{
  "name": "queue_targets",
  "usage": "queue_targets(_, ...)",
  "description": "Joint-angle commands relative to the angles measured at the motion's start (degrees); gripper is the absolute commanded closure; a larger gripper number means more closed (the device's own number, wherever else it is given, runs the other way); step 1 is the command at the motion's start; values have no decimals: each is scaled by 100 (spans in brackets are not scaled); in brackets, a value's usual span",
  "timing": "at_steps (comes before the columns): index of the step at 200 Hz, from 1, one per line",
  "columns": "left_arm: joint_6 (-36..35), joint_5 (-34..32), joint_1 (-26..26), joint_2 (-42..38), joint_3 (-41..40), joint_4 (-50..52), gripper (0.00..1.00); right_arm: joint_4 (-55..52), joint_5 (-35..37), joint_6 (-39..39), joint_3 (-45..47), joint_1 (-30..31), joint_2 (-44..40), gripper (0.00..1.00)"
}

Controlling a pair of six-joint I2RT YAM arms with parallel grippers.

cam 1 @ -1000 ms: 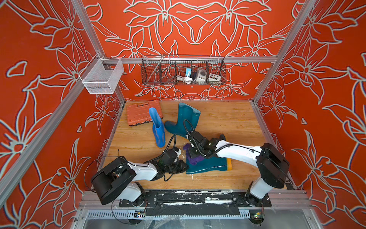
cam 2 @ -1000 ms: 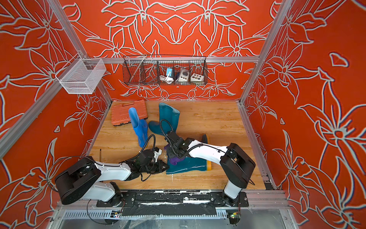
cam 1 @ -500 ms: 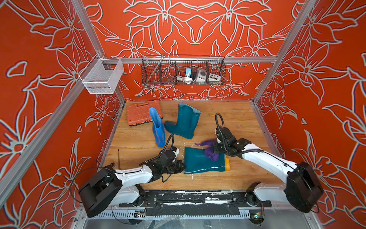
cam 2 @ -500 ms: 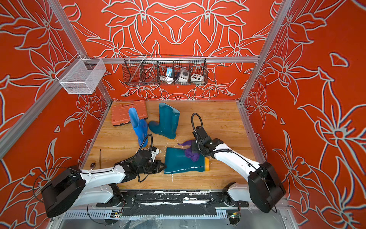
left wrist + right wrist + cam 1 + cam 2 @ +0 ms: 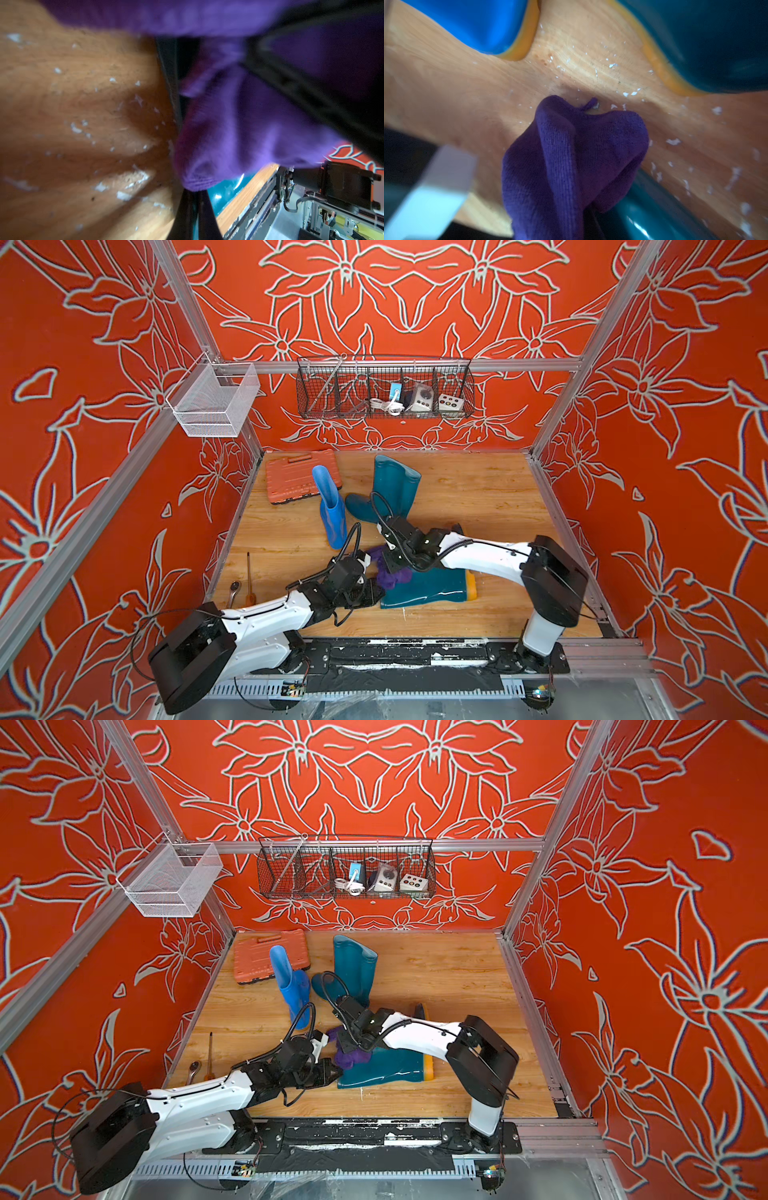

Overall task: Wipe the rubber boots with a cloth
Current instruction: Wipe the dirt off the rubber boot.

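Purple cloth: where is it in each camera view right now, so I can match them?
Top view: cloth bunched at the lying teal boot's open end.
Top view: cloth at that boot's open end too.
Left wrist: cloth close, filling much of the frame; boot beyond.
Right wrist: cloth centre foreground, boot beside.
Landmark: that boot.

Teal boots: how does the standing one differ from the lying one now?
The standing teal boot is upright at the back; the lying teal boot rests on its side near the front. The cloth sits on the lying teal boot's shaft end, not the standing one. Both are glossy teal with orange-yellow soles.
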State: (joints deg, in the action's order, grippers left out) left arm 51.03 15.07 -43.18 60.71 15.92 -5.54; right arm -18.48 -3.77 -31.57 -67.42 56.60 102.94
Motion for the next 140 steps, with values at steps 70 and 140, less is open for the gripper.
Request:
queue_targets(70, 107, -128, 11, -521, -153, 535, 100, -911, 411, 370, 1857, -1741, -2207, 100)
queue_targets(140, 301, -204, -2, -446, -198, 246, 100, -355, -15, -94, 159, -158, -596, 100)
